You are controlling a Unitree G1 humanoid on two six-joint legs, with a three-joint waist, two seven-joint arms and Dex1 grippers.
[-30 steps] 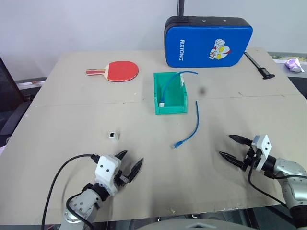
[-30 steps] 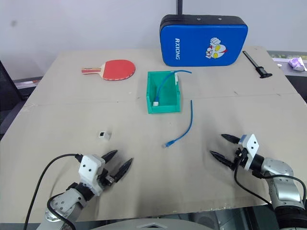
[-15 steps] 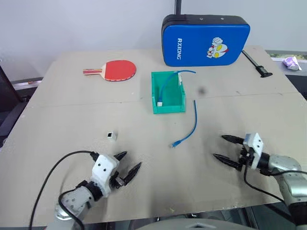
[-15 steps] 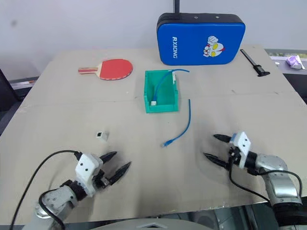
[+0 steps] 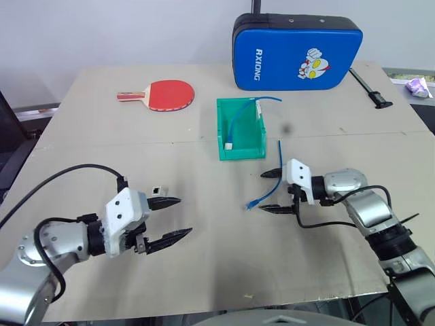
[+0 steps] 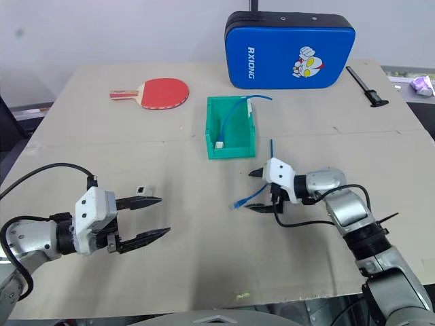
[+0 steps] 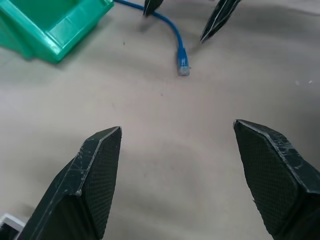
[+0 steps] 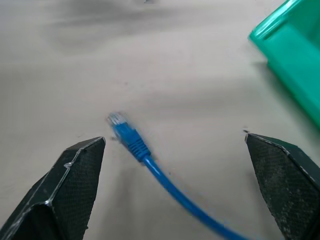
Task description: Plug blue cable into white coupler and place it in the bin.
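Note:
The blue cable (image 5: pixel 279 155) lies loose on the table in front of the bin's right corner, its plug end (image 8: pixel 127 138) pointing toward me. My right gripper (image 5: pixel 264 191) is open and points left, one finger on each side of that plug end without touching it. The white coupler (image 6: pixel 141 189) sits on the table to the left, just beyond the upper finger of my left gripper (image 5: pixel 185 216). That gripper is open and empty, raised a little and pointing right. The green bin (image 5: pixel 241 153) stands behind the cable.
Inside the bin lies a second blue cable (image 5: pixel 235 122) with its own white block. A blue case (image 5: pixel 297 51) stands at the back, a red paddle (image 5: pixel 166 95) at back left, a black tool (image 5: pixel 370 88) at back right.
My right gripper has swung left from the table's right side to straddle the cable's plug end. My left gripper has risen and turned right, level with the coupler.

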